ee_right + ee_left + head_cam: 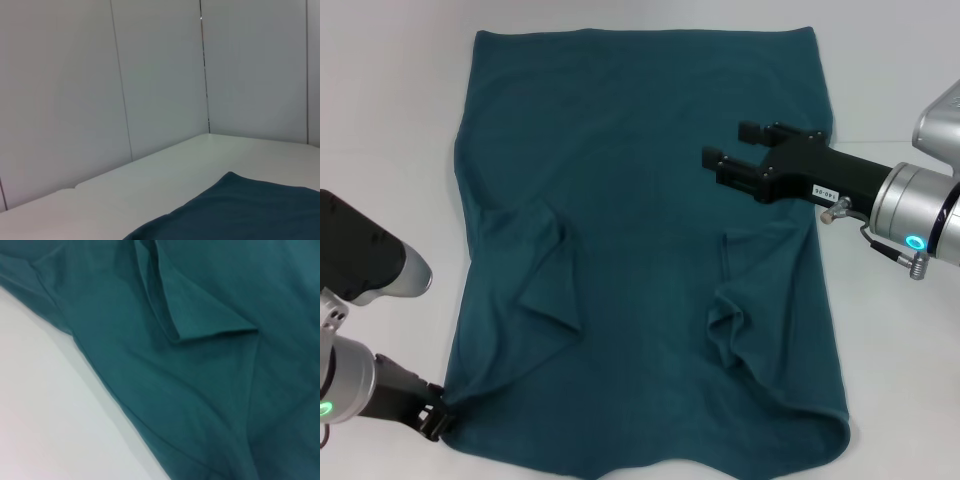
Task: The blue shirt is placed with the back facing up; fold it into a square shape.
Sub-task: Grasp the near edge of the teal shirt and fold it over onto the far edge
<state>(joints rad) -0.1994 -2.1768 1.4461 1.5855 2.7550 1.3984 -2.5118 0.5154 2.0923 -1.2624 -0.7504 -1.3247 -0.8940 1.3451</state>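
The blue shirt lies flat on the white table, plain side up, with both sleeves folded inward: one sleeve on the left, the other on the right. My left gripper sits at the shirt's near left corner, and the cloth is drawn to a point between its fingers. The left wrist view shows the shirt close up with a folded sleeve edge. My right gripper hovers open over the shirt's right side, holding nothing. The right wrist view catches only a corner of the shirt.
White table surrounds the shirt, with bare strips left and right of it. The right wrist view shows pale wall panels behind the table's far edge.
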